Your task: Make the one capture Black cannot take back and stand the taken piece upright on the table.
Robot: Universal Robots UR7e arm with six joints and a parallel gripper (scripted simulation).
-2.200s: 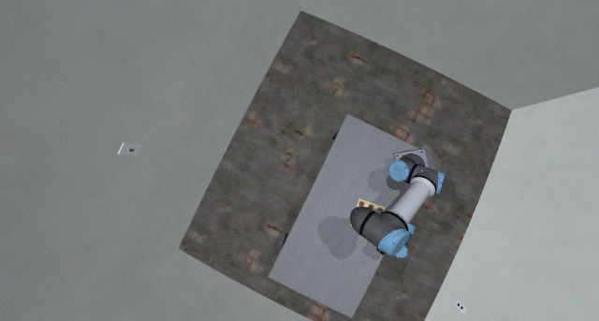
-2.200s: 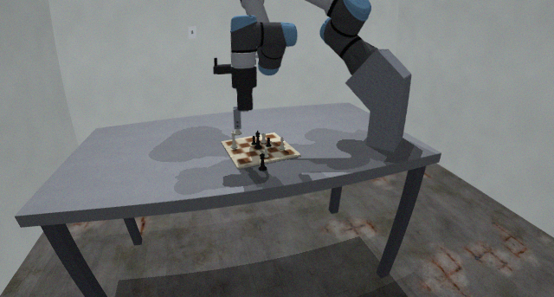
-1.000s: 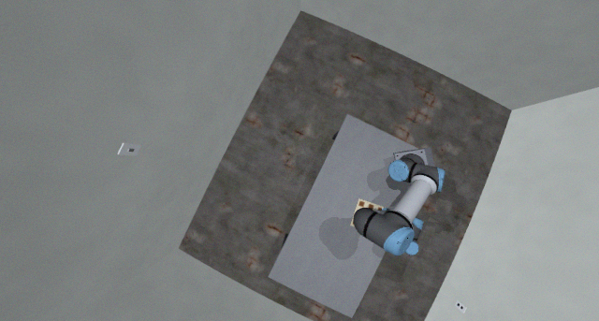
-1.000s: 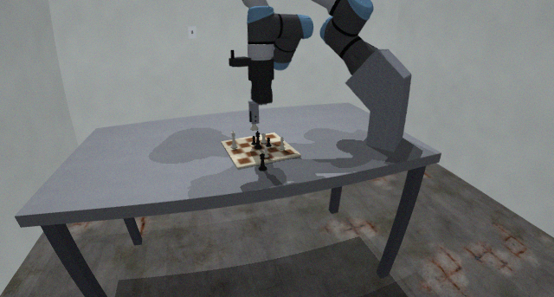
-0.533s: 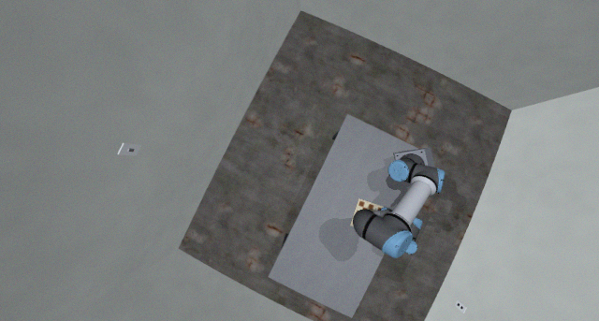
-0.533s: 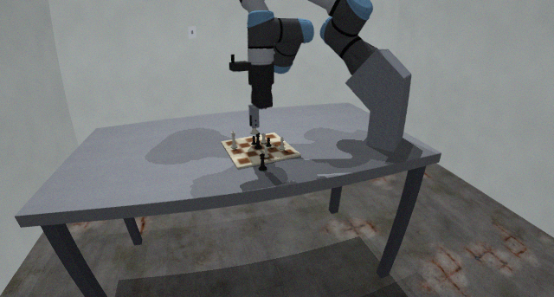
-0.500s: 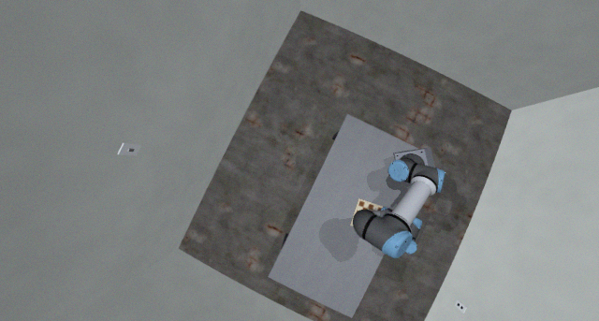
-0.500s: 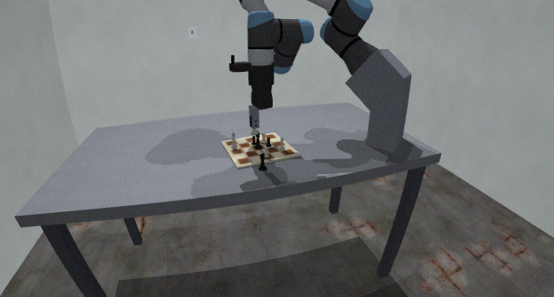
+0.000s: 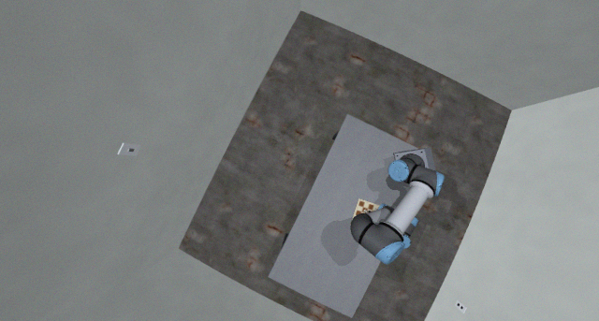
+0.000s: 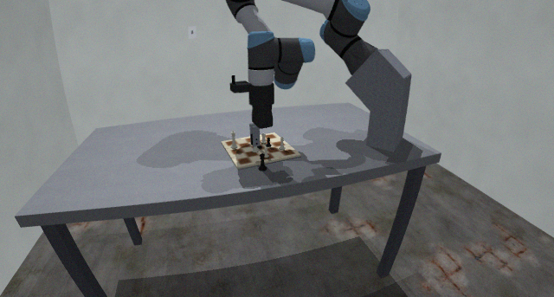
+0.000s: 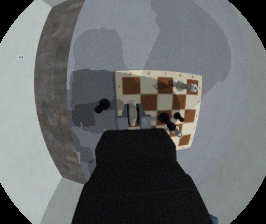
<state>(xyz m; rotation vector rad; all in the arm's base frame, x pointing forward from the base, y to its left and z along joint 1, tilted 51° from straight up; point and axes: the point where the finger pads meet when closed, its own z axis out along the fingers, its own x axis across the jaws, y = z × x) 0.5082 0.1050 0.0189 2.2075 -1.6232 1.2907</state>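
The small chessboard (image 10: pixel 260 151) lies on the grey table; it also shows in the wrist view (image 11: pixel 158 104) and, half hidden by the arm, in the overhead view (image 9: pixel 365 207). My gripper (image 10: pixel 255 140) hangs upright just above the board's middle, shut on a small pale piece that the fingers mostly hide (image 11: pixel 136 117). A black piece (image 10: pixel 262 162) stands upright on the table just off the board's near edge; it also shows in the wrist view (image 11: pixel 103 104). White pieces (image 10: pixel 234 138) (image 10: pixel 281 144) and black pieces (image 10: pixel 268 142) stand on the board.
The robot's base pedestal (image 10: pixel 383 102) stands on the table to the right of the board. The table's front edge (image 10: pixel 225 202) runs a short way in front of the board. The arm's shadows fall across the table top around the board.
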